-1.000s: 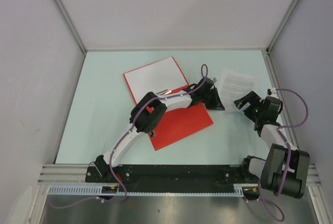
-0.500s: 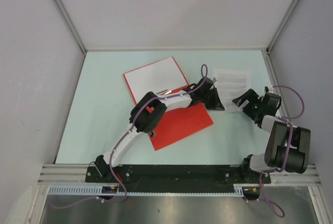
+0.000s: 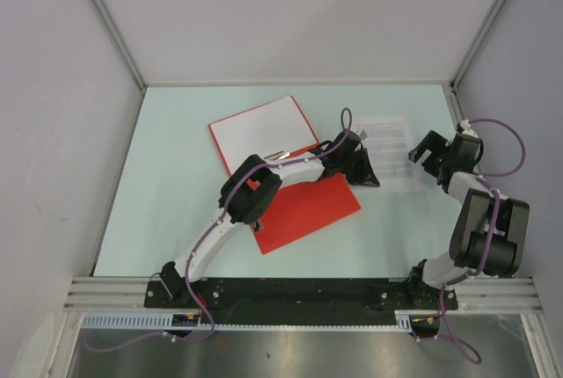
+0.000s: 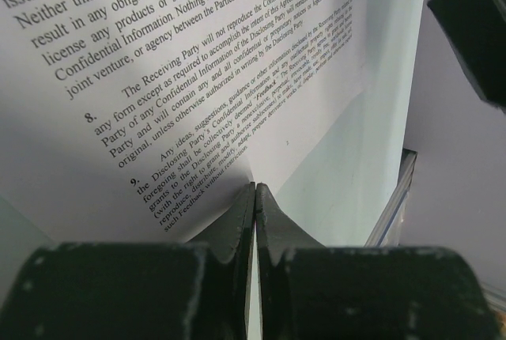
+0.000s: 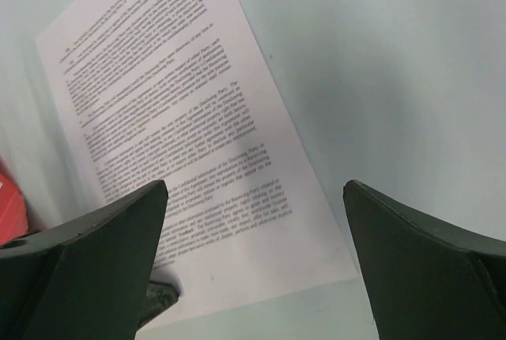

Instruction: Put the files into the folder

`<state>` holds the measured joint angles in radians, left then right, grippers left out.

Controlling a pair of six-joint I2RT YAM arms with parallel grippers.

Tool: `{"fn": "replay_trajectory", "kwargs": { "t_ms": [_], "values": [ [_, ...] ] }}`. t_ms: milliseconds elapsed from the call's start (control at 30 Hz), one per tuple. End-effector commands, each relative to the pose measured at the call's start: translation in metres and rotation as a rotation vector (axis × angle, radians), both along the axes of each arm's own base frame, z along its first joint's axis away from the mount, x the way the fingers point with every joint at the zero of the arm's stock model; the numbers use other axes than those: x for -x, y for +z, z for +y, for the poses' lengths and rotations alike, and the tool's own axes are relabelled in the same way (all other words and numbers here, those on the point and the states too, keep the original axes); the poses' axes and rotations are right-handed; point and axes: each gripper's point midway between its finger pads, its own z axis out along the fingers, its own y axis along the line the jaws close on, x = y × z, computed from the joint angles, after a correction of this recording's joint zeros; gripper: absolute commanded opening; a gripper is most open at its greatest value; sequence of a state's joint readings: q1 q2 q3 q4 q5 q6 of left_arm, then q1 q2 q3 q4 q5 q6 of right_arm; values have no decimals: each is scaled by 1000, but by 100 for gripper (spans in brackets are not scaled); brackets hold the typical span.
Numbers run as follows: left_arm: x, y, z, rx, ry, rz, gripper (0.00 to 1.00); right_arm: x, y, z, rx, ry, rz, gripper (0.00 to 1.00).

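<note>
**Thin printed sheet pinched at one corner beside the open red folder**

*Top view.* The flat, bright red plastic folder (image 3: 308, 207) lies open near the middle of the pale green table (image 3: 176, 176). A plain white sheet (image 3: 264, 127) rests on its far half. To its right, just clear of the red cover, lies a thin white paper sheet printed with fine black text (image 3: 387, 132). The left gripper (image 3: 365, 171) reaches across the folder to this sheet's near-left corner. The right gripper (image 3: 428, 149) stands at the sheet's right edge.

*Left wrist view.* The left gripper (image 4: 254, 190) has its matte black jaws pressed together on the edge of the printed sheet (image 4: 198, 63). The paper curves up and away from the grip.

*Right wrist view.* The right gripper (image 5: 254, 190) is spread fully wide and holds nothing. The printed sheet (image 5: 174, 119) lies below it, with a sliver of the folder (image 5: 8, 198) at the left.

*Handling.* The paper looks very light, limp and smooth. It would likely sag, fold or slip from a one-corner hold and crease if dragged. A second hold on the opposite edge seems the safer support. The folder looks stiff and flat by comparison.
</note>
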<state>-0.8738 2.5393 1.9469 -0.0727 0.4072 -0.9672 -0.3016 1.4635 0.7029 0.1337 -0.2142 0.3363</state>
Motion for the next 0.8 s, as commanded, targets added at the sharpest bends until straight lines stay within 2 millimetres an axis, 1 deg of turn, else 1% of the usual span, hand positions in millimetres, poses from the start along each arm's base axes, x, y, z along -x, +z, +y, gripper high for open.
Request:
{"fn": "replay_trajectory", "kwargs": {
  "t_ms": [0, 33, 67, 133, 233, 267, 367, 433, 467, 500, 567, 600, 633, 667, 733, 767],
  "values": [
    [7, -34, 27, -147, -3, 38, 6, -18, -13, -2, 39, 56, 69, 100],
    [7, -35, 27, -148, -3, 39, 6, -23, -12, -2, 54, 75, 70, 100],
    [7, -35, 27, -148, -5, 39, 6, -22, -18, 5, 58, 98, 97, 100],
    [7, -36, 27, -150, -5, 38, 6, -21, -28, 7, 71, 107, 136, 100],
    [7, -36, 27, -150, -6, 40, 5, -21, -34, 15, 88, 126, 161, 100],
    [8, -37, 28, -152, -7, 42, 5, -13, -41, 19, 78, 134, 200, 100],
    [8, -35, 27, -148, -10, 42, 5, -9, -49, 27, 79, 150, 237, 100],
    [7, -35, 27, -147, -8, 39, 5, -7, -53, 35, 43, 174, 245, 100],
    [8, -35, 27, -146, -8, 41, 5, -8, -52, 41, 16, 185, 238, 100],
    [8, -34, 27, -145, -8, 42, 5, -7, -50, 52, -34, 221, 228, 100],
    [9, -36, 27, -147, -12, 47, 5, -8, -42, 65, -88, 253, 205, 100],
    [8, -35, 26, -146, -12, 43, 5, -9, -35, 75, -140, 279, 186, 100],
    [8, -34, 26, -145, -14, 42, 5, -9, -31, 76, -148, 282, 175, 100],
    [9, -36, 27, -148, -16, 42, 5, -11, -22, 75, -144, 276, 153, 100],
    [8, -35, 26, -146, -16, 40, 5, -13, -9, 79, -199, 289, 117, 100],
    [9, -36, 26, -145, -19, 46, 5, -13, 1, 77, -185, 281, 95, 100]
  ]
}}
